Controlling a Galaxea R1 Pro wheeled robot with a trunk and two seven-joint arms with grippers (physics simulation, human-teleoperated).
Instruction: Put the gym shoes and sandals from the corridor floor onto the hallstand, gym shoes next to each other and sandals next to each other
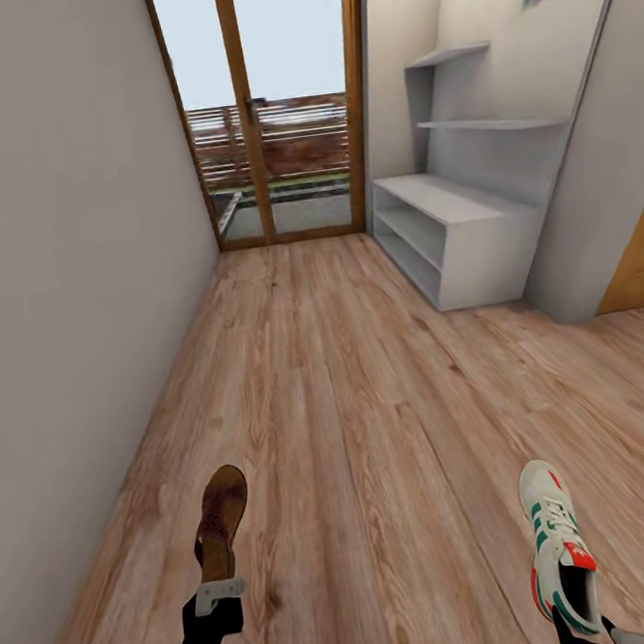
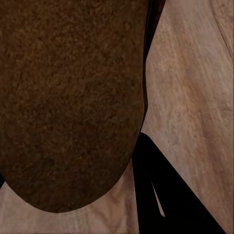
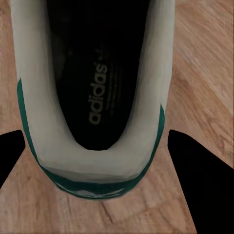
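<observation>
floor [image 1: 353, 409]: open planks run ahead between left wall [image 1: 67, 293] and rack | rack [image 1: 452, 235]: far right by glass door [image 1: 265, 107], shelves bare | shoe [image 1: 557, 545]: my right gripper [image 1: 585, 632] clamped at its heel, above floor | sandal [image 1: 222, 521]: my left gripper [image 1: 217, 595] clamped on its rear end

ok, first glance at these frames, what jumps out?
A shoe in each gripper: the left gripper holds a brown sandal near the left wall, the right gripper a white-and-green gym shoe, both out in front above the wood floor. Ahead on the right, by the glass door, stands the pale hallstand, its bench and shelves bare.
</observation>
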